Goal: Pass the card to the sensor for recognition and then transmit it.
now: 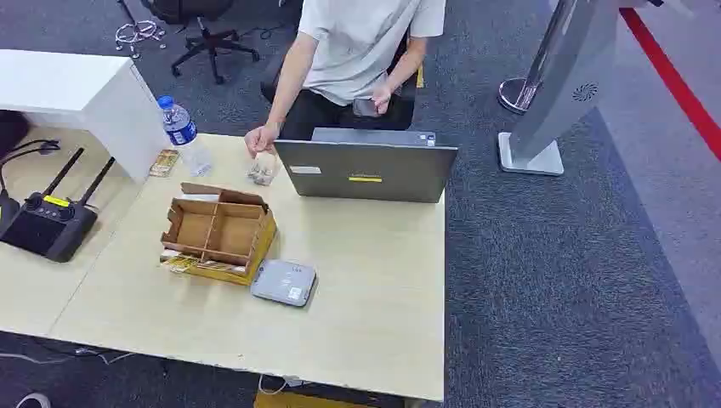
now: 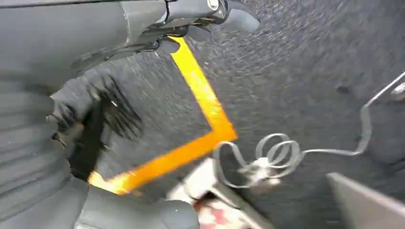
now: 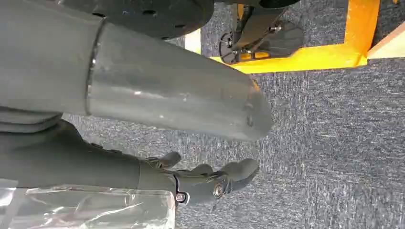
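The grey flat sensor (image 1: 283, 282) lies on the pale table (image 1: 374, 306), against the front right corner of an open cardboard divider box (image 1: 218, 231). I cannot pick out the card with certainty; a small pale item (image 1: 262, 170) lies by the hand of a person (image 1: 357, 51) sitting behind the laptop (image 1: 366, 168). My left hand (image 2: 33, 143) hangs over the carpet, blurred, fingers apart and nothing in it. My right hand (image 3: 157, 109) also hangs over the carpet, thumb and dark fingers (image 3: 210, 183) apart, holding nothing.
A water bottle (image 1: 183, 132) and a small yellowish packet (image 1: 164, 161) stand at the table's far left. A black antenna device (image 1: 47, 223) sits on the adjoining desk. Orange floor tape (image 2: 200, 90) and a loose cable (image 2: 277, 155) lie on the carpet. A grey kiosk stand (image 1: 561, 85) is at right.
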Robot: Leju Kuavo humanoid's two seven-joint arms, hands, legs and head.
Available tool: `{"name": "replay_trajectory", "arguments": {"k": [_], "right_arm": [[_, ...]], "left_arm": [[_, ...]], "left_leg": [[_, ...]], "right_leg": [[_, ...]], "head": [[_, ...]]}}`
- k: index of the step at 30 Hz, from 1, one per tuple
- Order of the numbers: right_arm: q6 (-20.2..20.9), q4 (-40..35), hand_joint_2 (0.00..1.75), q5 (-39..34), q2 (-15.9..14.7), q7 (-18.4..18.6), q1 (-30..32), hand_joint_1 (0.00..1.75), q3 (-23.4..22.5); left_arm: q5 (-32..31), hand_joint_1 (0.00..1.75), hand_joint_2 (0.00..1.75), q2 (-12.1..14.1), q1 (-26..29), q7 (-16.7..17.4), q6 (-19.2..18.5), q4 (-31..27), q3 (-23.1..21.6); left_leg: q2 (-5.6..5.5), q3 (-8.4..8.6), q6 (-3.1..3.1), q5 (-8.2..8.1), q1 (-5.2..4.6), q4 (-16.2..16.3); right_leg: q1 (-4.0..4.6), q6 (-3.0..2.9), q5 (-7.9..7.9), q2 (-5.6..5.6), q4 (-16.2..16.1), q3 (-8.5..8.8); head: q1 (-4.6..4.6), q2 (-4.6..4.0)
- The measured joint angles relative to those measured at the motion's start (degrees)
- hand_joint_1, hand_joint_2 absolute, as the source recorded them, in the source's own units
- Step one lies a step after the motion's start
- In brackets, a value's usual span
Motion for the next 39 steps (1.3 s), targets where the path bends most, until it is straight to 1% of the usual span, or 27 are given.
{"name": "replay_trajectory", "arguments": {"k": [1, 2, 3, 5, 7, 9, 10, 11, 13, 14, 16, 17, 19, 21, 23, 25, 27, 29, 31, 32, 33, 34, 35, 36, 37, 38, 39], "right_arm": [[0.0, 0.02, 0.0, 0.05, 0.04, 0.0, -0.04, 0.0, -0.14], [0.0, 0.39, 0.0, 1.07, 0.55, -0.02, -0.34, 0.0, -2.08], [0.0, 0.55, 0.0, 1.46, 0.7, 0.17, -0.49, 0.0, -2.91], [-0.09, 0.57, 0.0, 1.77, 0.76, 0.33, -0.52, 0.0, -3.15], [-0.31, 0.57, 0.0, 1.97, 0.81, 0.44, -0.54, 0.0, -3.37], [-0.24, 0.59, 0.0, 4.27, 0.81, 0.78, -0.54, 0.0, -3.33], [-0.15, 0.61, 0.0, 6.0, 0.81, 1.07, -0.56, 0.0, -2.95], [-0.13, 0.63, 0.0, 7.12, 0.81, 1.33, -0.6, 0.0, -2.45], [-0.15, 0.63, 0.0, 7.56, 0.81, 2.03, -0.75, 0.0, -2.03], [-0.17, 0.63, 0.0, 7.76, 0.81, 2.38, -0.82, 0.0, -1.84], [-0.15, 0.66, 0.0, 8.11, 0.81, 2.86, -0.86, 0.0, -1.55], [-0.13, 0.68, 0.0, 8.26, 0.81, 3.12, -0.89, 0.0, -1.51], [0.0, 0.7, 0.0, 8.31, 0.81, 3.37, -0.91, 0.0, -1.36], [0.52, 0.74, 0.0, 8.87, 0.81, 3.52, -0.94, 0.0, -1.25], [1.31, 0.74, 0.0, 9.29, 0.81, 3.52, -1.02, 0.0, -1.23], [1.92, 0.74, 0.0, 9.31, 0.81, 3.52, -1.13, 0.0, -1.14], [2.25, 0.74, 0.0, 9.59, 0.81, 3.63, -1.11, 0.0, -1.01], [2.62, 0.74, 0.0, 10.47, 0.79, 3.85, -1.09, 0.0, -0.75], [2.84, 0.74, 0.0, 10.69, 0.79, 4.15, -1.12, 0.0, -0.57], [2.84, 0.74, 0.0, 11.08, 0.79, 4.26, -1.11, 0.0, -0.39], [2.82, 0.74, 0.0, 11.32, 0.79, 4.37, -1.11, 0.0, -0.2], [2.71, 0.74, 0.0, 11.45, 0.79, 4.83, -1.15, 0.0, -0.11], [2.47, 0.74, 0.0, 11.5, 0.79, 5.2, -1.18, 0.0, -0.05], [2.27, 0.74, 0.0, 11.71, 0.79, 5.51, -1.2, 0.0, 0.0], [2.19, 0.74, 0.0, 12.06, 0.79, 5.62, -1.19, 0.0, 0.08], [2.16, 0.74, 0.0, 12.57, 0.81, 5.77, -1.21, 0.0, 0.15], [2.16, 0.76, 0.0, 12.94, 0.81, 5.84, -1.23, 0.0, 0.22]], "left_arm": [[0.38, 0.0, 1.75, -0.07, -0.09, -0.34, -0.25, 0.0, 0.43], [7.86, 0.0, 1.75, -0.85, -0.75, -6.09, -5.45, 0.15, 7.66], [11.76, 0.0, 1.75, -1.38, -1.06, -8.14, -9.51, 0.11, 10.78], [12.29, 0.0, 1.75, -1.77, -1.14, -8.29, -10.13, -0.59, 11.83], [11.2, 0.0, 1.75, -2.76, -1.17, -8.33, -10.13, -3.53, 12.73], [12.48, 0.0, 1.75, -3.28, -1.33, -8.44, -13.0, -7.25, 13.67], [13.98, 0.0, 1.75, -1.72, -1.69, -8.51, -14.35, -7.93, 13.95], [15.39, 0.0, 1.75, 1.24, -2.12, -8.49, -15.32, -7.98, 13.97], [18.07, 0.0, 1.75, 5.13, -3.02, -8.33, -18.07, -9.84, 13.97], [19.93, 0.0, 1.75, 6.28, -3.47, -7.96, -19.64, -12.09, 13.97], [23.51, 0.0, 1.75, 7.37, -4.11, -7.63, -22.65, -17.28, 13.89], [26.13, 0.0, 1.75, 7.39, -4.16, -6.51, -23.28, -20.96, 13.36], [31.25, 0.0, 1.75, 6.16, -4.06, -5.14, -23.72, -28.19, 11.24], [34.89, 0.0, 1.75, 4.88, -4.13, -5.03, -24.74, -35.07, 8.4], [36.18, 0.0, 1.75, 4.61, -4.67, -5.73, -26.3, -41.41, 5.55], [37.03, 0.0, 1.75, 4.52, -5.54, -6.37, -26.96, -46.46, 2.95], [37.21, 0.0, 1.75, 4.74, -6.45, -7.04, -27.7, -49.21, 1.34], [34.1, 0.0, 1.75, 5.25, -7.96, -7.98, -28.22, -51.4, 0.47], [26.9, 0.0, 1.75, 5.57, -9.85, -8.2, -27.45, -53.97, 0.47], [21.73, 0.0, 1.75, 5.31, -10.9, -8.27, -26.01, -56.27, 0.49], [15.28, 0.0, 1.75, 4.76, -11.99, -8.29, -23.01, -59.33, 0.47], [8.33, 0.0, 1.75, 3.6, -12.52, -8.29, -18.02, -63.62, -0.26], [0.9, 0.0, 1.75, 2.38, -11.97, -8.36, -10.23, -69.46, -1.88], [-6.02, 0.0, 1.75, 1.16, -10.88, -8.62, 1.17, -75.03, -5.38], [-12.44, 0.0, 1.75, 1.09, -9.81, -8.56, 13.28, -78.03, -9.68], [-21.37, 0.0, 1.75, 1.75, -8.89, -6.93, 27.39, -79.84, -15.58], [-31.42, 0.0, 1.75, 2.83, -8.15, -4.13, 38.31, -80.76, -21.92]], "left_leg": [[0.0, 0.0, 0.0, 0.0, 0.0, 0.0], [0.0, 0.0, 0.0, 0.0, 0.0, 0.0], [0.0, 0.0, 0.0, 0.0, 0.0, 0.0], [0.0, 0.01, 0.0, 0.0, 0.0, 0.0], [0.0, 0.02, 0.0, 0.0, 0.01, 0.0], [0.0, 0.02, -0.01, 0.01, 0.03, 0.0], [0.0, 0.02, -0.07, 0.04, 0.1, 0.0], [0.0, 0.01, -0.08, 0.05, 0.19, 0.0], [-0.02, 0.01, -0.18, 0.09, 0.27, -0.01], [-0.03, 0.01, -0.19, 0.1, 0.27, -0.01], [-0.03, 0.04, -0.27, 0.15, 0.24, -0.04], [-0.04, 0.04, -0.28, 0.16, 0.24, -0.04], [-0.04, 0.02, -0.27, 0.17, 0.24, -0.04], [-0.11, 0.0, -0.26, 0.17, 0.25, 0.01], [-0.22, 0.0, -0.25, 0.18, 0.18, 0.02], [-0.26, -0.01, -0.23, 0.19, 0.18, 0.02], [-0.24, 0.01, -0.23, 0.2, 0.18, 0.02], [-0.24, 0.02, -0.24, 0.21, 0.19, 0.02], [-0.26, 0.01, -0.25, 0.24, 0.19, 0.02], [-0.26, 0.0, -0.25, 0.26, 0.2, 0.02], [-0.26, 0.0, -0.28, 0.28, 0.21, 0.02], [-0.22, 0.01, -0.3, 0.29, 0.22, 0.03], [-0.15, 0.06, -0.3, 0.28, 0.22, 0.07], [0.08, 0.11, -0.29, 0.27, 0.17, 0.1], [0.19, 0.11, -0.26, 0.25, 0.13, 0.12], [0.2, 0.09, -0.26, 0.25, 0.13, 0.12], [0.08, 0.0, -0.23, 0.24, 0.15, 0.15]], "right_leg": [[0.0, 0.0, 0.0, 0.0, 0.0, 0.0], [0.0, 0.0, 0.0, 0.0, 0.0, 0.0], [0.0, 0.0, 0.0, 0.0, 0.0, 0.0], [0.0, 0.0, 0.0, 0.0, 0.0, 0.0], [0.0, 0.0, 0.0, 0.0, 0.0, 0.0], [0.04, 0.0, 0.0, 0.0, 0.0, 0.0], [0.11, -0.01, 0.0, 0.0, 0.0, -0.01], [0.19, -0.04, 0.01, 0.0, 0.0, -0.01], [0.26, -0.11, 0.03, -0.02, 0.01, -0.02], [0.26, -0.12, 0.03, -0.03, 0.05, -0.02], [0.26, -0.19, 0.0, -0.03, 0.11, -0.02], [0.26, -0.19, -0.01, -0.03, 0.11, -0.03], [0.26, -0.18, 0.0, -0.03, 0.1, -0.02], [0.25, -0.17, 0.01, -0.09, 0.05, -0.02], [0.25, -0.15, 0.02, -0.19, 0.04, 0.02], [0.24, -0.12, 0.04, -0.22, 0.04, 0.04], [0.22, -0.18, 0.09, -0.22, 0.04, 0.03], [0.21, -0.19, 0.1, -0.21, 0.04, 0.01], [0.21, -0.19, 0.1, -0.23, 0.05, 0.01], [0.22, -0.19, 0.1, -0.23, 0.05, -0.01], [0.22, -0.24, 0.14, -0.23, 0.06, -0.02], [0.24, -0.26, 0.15, -0.19, 0.06, -0.04], [0.24, -0.3, 0.2, -0.11, 0.05, -0.09], [0.23, -0.26, 0.25, 0.09, 0.03, -0.25], [0.21, -0.26, 0.27, 0.2, 0.03, -0.37], [0.21, -0.2, 0.29, 0.25, 0.02, -0.39], [0.21, -0.14, 0.26, 0.16, 0.01, -0.3]], "head": [[0.0, 0.0], [0.0, 0.0], [0.02, 0.0], [0.02, 0.0], [0.02, 0.0], [0.02, 0.0], [0.11, 0.0], [0.09, 0.0], [0.07, 0.0], [-0.11, 0.0], [-0.17, 0.0], [-0.22, 0.0], [-0.09, 0.0], [0.0, 0.0], [0.0, 0.0], [0.02, 0.0], [0.0, 0.0], [0.02, 0.0], [-0.04, 0.0], [-0.07, 0.0], [-0.04, 0.0], [-0.11, 0.0], [0.0, 0.0], [0.0, 0.0], [-0.04, 0.0], [-0.11, 0.0], [-0.17, 0.0]]}}
